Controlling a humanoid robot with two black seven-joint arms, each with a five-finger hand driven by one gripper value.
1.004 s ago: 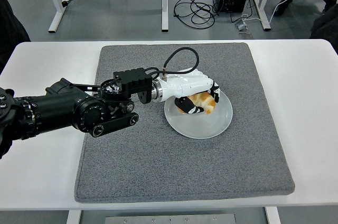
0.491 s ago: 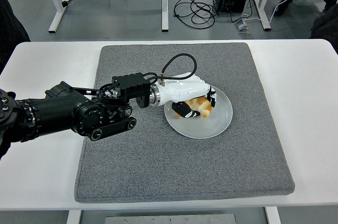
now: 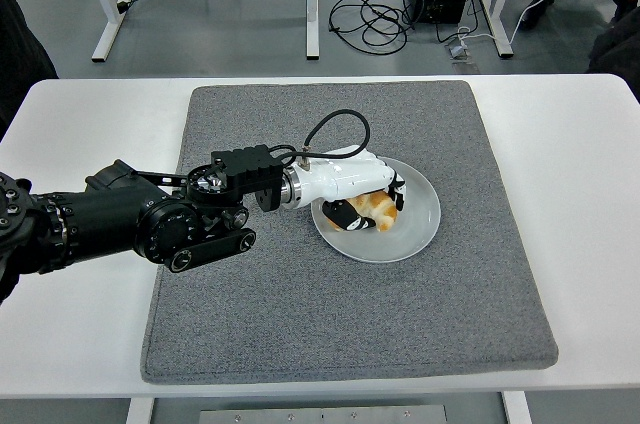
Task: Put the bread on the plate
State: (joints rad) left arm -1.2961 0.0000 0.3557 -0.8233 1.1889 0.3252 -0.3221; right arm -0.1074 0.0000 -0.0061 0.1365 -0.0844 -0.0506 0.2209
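Observation:
A golden-brown piece of bread (image 3: 372, 208) lies on the white round plate (image 3: 415, 222), at its left-middle. The plate sits on the grey mat (image 3: 340, 304). My left hand (image 3: 362, 202), white with black fingertips, reaches in from the left and is curled around the bread from above and from the left side. Its fingers hide part of the bread. The black left arm (image 3: 150, 219) stretches across the mat's left edge. My right arm does not show.
The grey mat covers the middle of the white table (image 3: 590, 194). A black cable loop (image 3: 335, 124) rises from the left wrist. Table legs and cables show on the floor beyond the far edge.
My left hand with the bread has come down a little. The arm has come down with it.

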